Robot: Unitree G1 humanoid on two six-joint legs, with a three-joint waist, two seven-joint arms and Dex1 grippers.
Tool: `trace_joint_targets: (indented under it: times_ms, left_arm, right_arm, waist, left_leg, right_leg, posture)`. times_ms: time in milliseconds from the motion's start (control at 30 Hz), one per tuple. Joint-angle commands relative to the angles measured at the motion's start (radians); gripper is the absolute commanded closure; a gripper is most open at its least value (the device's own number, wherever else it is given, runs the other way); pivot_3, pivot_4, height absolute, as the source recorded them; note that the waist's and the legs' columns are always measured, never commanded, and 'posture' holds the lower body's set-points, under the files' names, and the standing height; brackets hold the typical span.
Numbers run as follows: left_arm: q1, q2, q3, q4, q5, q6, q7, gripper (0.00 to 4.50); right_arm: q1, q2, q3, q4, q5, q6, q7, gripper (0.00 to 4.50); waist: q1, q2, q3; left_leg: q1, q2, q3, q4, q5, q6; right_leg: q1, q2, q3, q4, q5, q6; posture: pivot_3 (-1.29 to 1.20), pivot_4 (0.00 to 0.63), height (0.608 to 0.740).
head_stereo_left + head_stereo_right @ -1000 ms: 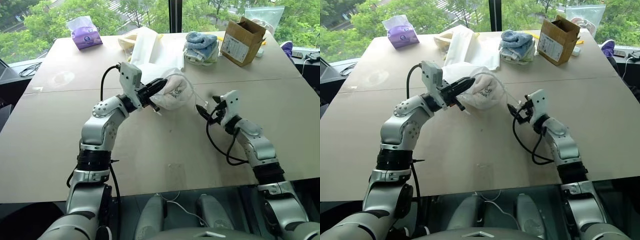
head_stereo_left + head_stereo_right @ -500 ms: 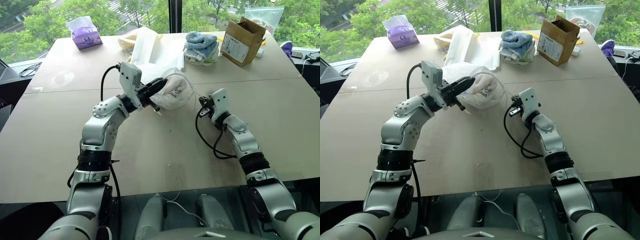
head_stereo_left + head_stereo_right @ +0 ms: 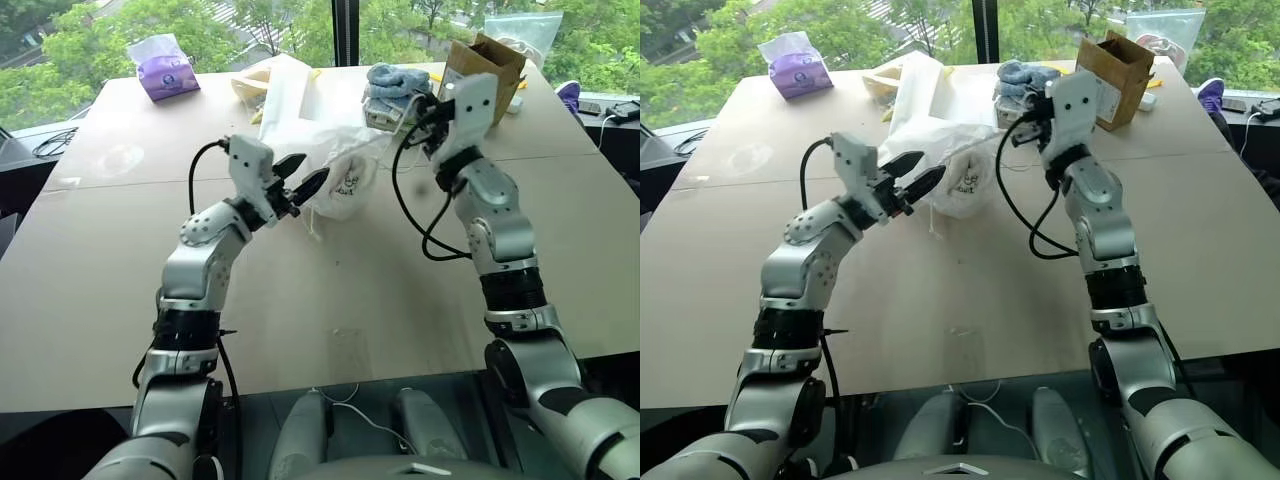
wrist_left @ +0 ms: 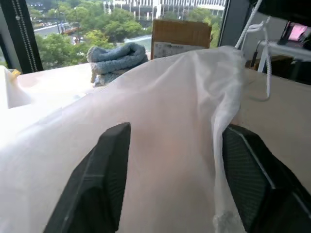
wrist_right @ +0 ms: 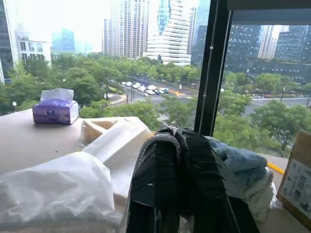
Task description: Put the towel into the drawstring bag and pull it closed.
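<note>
The drawstring bag [image 3: 340,172] lies bulging on the table, its thin white fabric bunched toward its mouth. The towel is hidden from view. My left gripper [image 3: 301,177] is open just left of the bag, its fingers [image 4: 104,170] spread with the bag's fabric [image 4: 165,121] right in front of them. My right gripper [image 3: 420,110] is raised above and to the right of the bag, shut on the bag's white cord [image 4: 256,30], which runs taut up from the mouth. In the right wrist view its fingers [image 5: 160,174] are pressed together.
Flat white and cream bags [image 3: 290,95] lie just behind the drawstring bag. Folded blue and white towels [image 3: 398,88], a cardboard box [image 3: 492,62] and a clear plastic bag [image 3: 528,28] stand at the back right. A purple tissue pack [image 3: 163,72] sits back left.
My right gripper rose high and is now shut on the cord. My left gripper let go of the bag's edge, opened and drew back a little.
</note>
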Motion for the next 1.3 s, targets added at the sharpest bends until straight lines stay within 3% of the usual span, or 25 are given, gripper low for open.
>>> trace_joint_targets:
  times_ms: [33,100,167,400,567,800,1033,1133,1167,1200,1267,1300]
  left_arm:
    - [0.136,0.100,0.102,-0.198,-0.193,0.179,-0.043,1.87]
    - [0.241,0.150,0.107,-0.267,-0.199,0.202,-0.059,1.87]
    - [0.340,0.189,0.057,-0.304,-0.066,0.096,-0.069,1.87]
    - [0.413,0.056,-0.117,-0.255,0.212,-0.202,0.012,1.87]
    - [0.340,0.001,-0.198,-0.152,0.367,-0.347,0.069,1.87]
    - [0.233,-0.049,-0.251,0.028,0.382,-0.338,0.036,1.87]
    - [0.176,-0.071,-0.246,0.102,0.280,-0.202,-0.055,1.87]
    - [0.148,-0.065,-0.236,0.141,0.267,-0.160,-0.072,2.74]
    - [0.141,-0.063,-0.235,0.151,0.263,-0.146,-0.076,3.50]
    - [0.134,-0.062,-0.234,0.160,0.264,-0.135,-0.079,3.93]
    - [0.123,-0.054,-0.244,0.178,0.263,-0.091,-0.095,4.37]
    - [0.119,-0.050,-0.250,0.184,0.266,-0.079,-0.102,4.37]
  right_arm:
    - [-0.077,0.032,0.001,-0.002,-0.001,0.008,-0.021,4.50]
    - [-0.095,0.055,0.005,0.022,-0.001,0.003,-0.025,4.50]
    - [-0.099,0.078,0.022,0.036,-0.007,-0.008,-0.018,4.50]
    - [-0.078,0.131,0.045,0.015,-0.007,0.016,-0.008,4.50]
    - [-0.072,0.141,0.048,0.002,-0.003,0.032,-0.010,4.50]
    - [-0.072,0.140,0.048,-0.007,-0.006,0.038,-0.012,4.50]
    - [-0.071,0.135,0.044,-0.010,-0.009,0.035,-0.019,4.50]
    - [-0.070,0.133,0.045,-0.013,-0.012,0.033,-0.020,4.50]
    - [-0.070,0.131,0.045,-0.015,-0.013,0.033,-0.020,4.50]
    - [-0.069,0.131,0.044,-0.017,-0.014,0.033,-0.021,4.50]
    - [-0.066,0.129,0.042,-0.025,-0.015,0.034,-0.024,4.50]
    - [-0.065,0.129,0.041,-0.029,-0.015,0.035,-0.025,4.50]
  waist:
    - [-0.011,0.000,0.000]
    - [-0.013,0.000,0.000]
    - [-0.011,0.000,0.000]
    - [0.023,0.000,0.000]
    - [0.025,0.000,0.000]
    - [0.012,0.000,0.000]
    - [0.014,0.000,0.000]
    - [0.015,0.000,0.000]
    - [0.015,0.000,0.000]
    - [0.015,0.000,0.000]
    - [0.016,0.000,-0.001]
    - [0.016,0.000,-0.001]
  left_leg:
    - [0.000,0.000,0.000,-0.001,0.000,0.000]
    - [0.001,0.000,0.000,-0.001,0.000,0.000]
    - [0.001,0.000,0.000,-0.001,0.000,0.000]
    - [0.001,0.000,0.000,0.000,0.000,0.000]
    - [0.001,0.000,0.001,-0.001,0.000,0.000]
    - [0.001,-0.001,0.002,-0.001,0.000,0.000]
    - [0.001,0.000,0.001,-0.001,0.000,0.000]
    - [0.001,-0.001,0.001,-0.001,0.000,0.000]
    - [0.001,-0.001,0.001,-0.001,0.000,0.000]
    - [0.001,-0.001,0.001,-0.001,0.000,0.000]
    - [0.001,-0.001,0.001,0.000,0.000,0.000]
    - [0.001,-0.001,0.000,0.000,0.000,0.000]
  right_leg:
    - [-0.001,0.000,0.001,0.000,0.000,0.000]
    - [0.000,0.000,0.001,0.000,0.000,0.000]
    - [0.000,0.000,0.001,0.000,0.000,0.000]
    - [0.000,0.000,0.000,0.000,0.000,0.000]
    - [0.000,0.000,0.000,0.001,0.000,0.000]
    - [0.000,0.000,0.001,0.001,0.000,0.000]
    - [-0.001,0.000,0.001,0.001,0.000,0.000]
    - [-0.001,0.000,0.001,0.001,0.000,0.000]
    - [-0.001,0.000,0.000,0.001,0.000,0.000]
    - [0.000,0.000,0.000,0.001,0.000,0.000]
    - [0.000,0.000,0.000,0.001,0.000,0.000]
    - [0.000,0.000,0.000,0.001,0.000,0.000]
  posture:
    - [0.00,0.150,0.740]
    - [0.00,0.150,0.740]
    - [0.00,0.150,0.740]
    - [0.00,0.150,0.740]
    - [0.00,0.150,0.740]
    - [0.00,0.150,0.740]
    - [0.00,0.150,0.740]
    - [0.00,0.150,0.740]
    - [0.00,0.150,0.740]
    - [0.00,0.150,0.740]
    - [0.00,0.150,0.740]
    - [0.00,0.150,0.740]
